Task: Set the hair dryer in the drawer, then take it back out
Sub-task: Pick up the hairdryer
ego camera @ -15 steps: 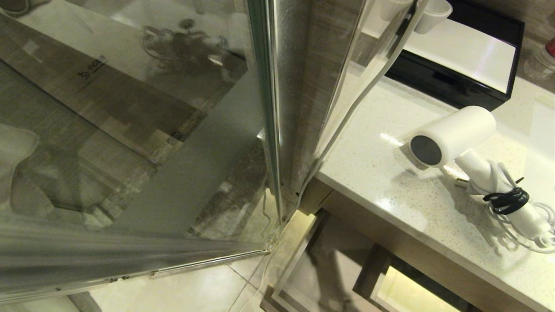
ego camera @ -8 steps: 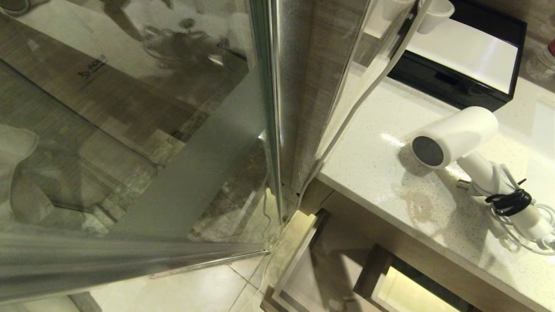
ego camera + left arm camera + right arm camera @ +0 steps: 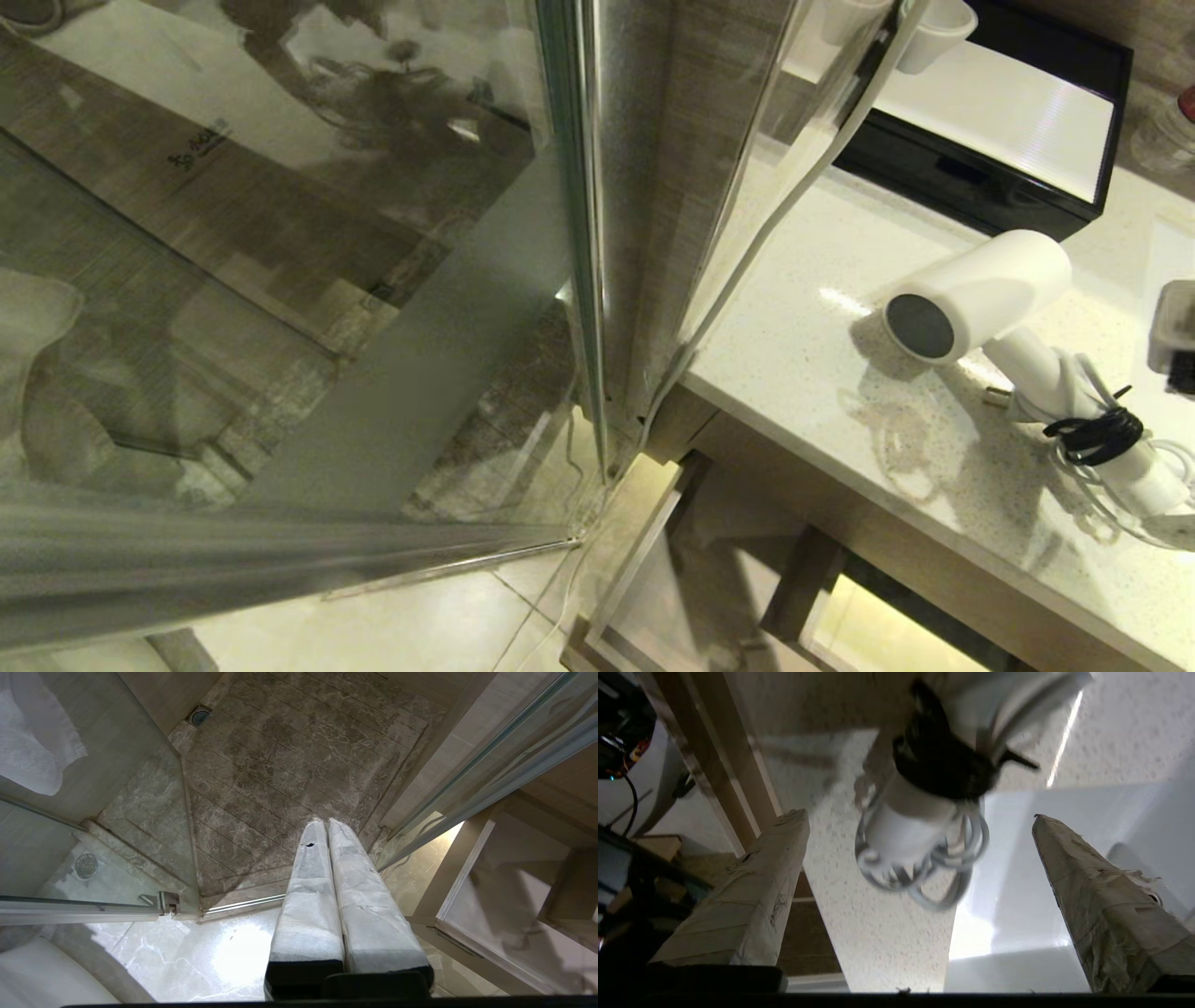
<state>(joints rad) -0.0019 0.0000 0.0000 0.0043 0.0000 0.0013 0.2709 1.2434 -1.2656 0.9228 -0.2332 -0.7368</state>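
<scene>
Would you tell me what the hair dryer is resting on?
The hair dryer lies on the speckled pale countertop, its bundled cord beside the handle. The surface around it is visible.

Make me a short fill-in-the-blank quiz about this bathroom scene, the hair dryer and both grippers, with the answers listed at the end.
1. The hair dryer lies on the ____, not in the drawer.
2. Its bundled cord is held by a ____ tie.
3. The right gripper hangs over the handle end with its fingers ____.
4. The left gripper, over the floor, has its fingers ____.

Answers: countertop; black; open; shut
</scene>
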